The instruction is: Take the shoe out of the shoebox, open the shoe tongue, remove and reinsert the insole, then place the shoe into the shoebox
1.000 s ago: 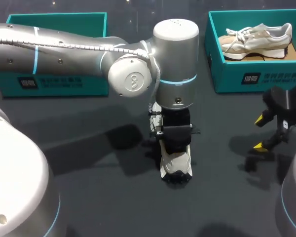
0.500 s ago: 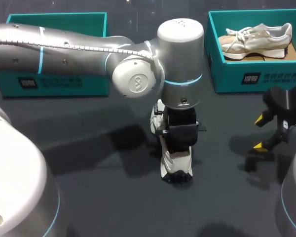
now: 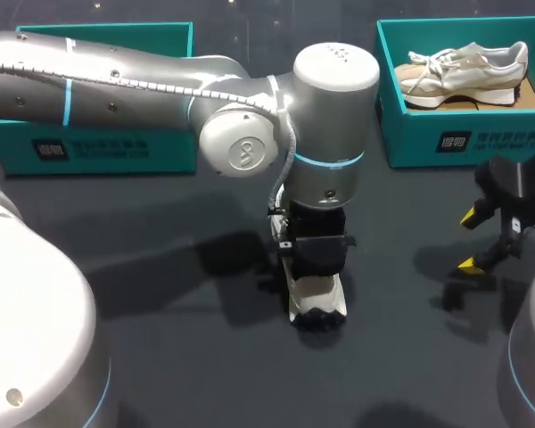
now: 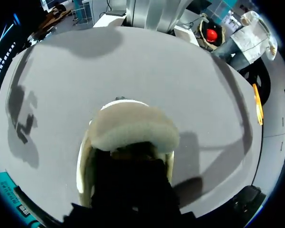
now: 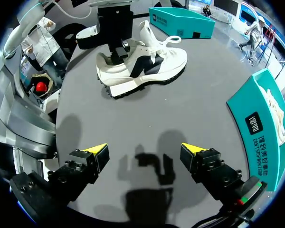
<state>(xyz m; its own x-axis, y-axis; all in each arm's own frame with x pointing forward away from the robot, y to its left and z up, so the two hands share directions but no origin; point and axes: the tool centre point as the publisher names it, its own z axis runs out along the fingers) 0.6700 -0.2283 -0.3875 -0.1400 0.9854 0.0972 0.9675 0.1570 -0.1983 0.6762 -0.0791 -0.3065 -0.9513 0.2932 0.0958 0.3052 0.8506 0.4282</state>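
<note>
The left arm (image 3: 160,89) has swung its wrist a little toward the right edge of the table (image 3: 160,357) — the white shoe (image 3: 316,301) stays in the middle. The left claw (image 3: 317,253) sits down in the shoe; whether it is open or closed, I cannot tell. The right claw (image 5: 145,154) hangs open and empty near the right edge. A shoebox (image 3: 98,147) stands at the far left corner — a second box (image 3: 464,143) at the far right holds another shoe (image 3: 464,67).

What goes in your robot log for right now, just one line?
shoe: upright on table | left gripper: down in shoe's opening | right gripper: open, empty, apart from shoe
</note>
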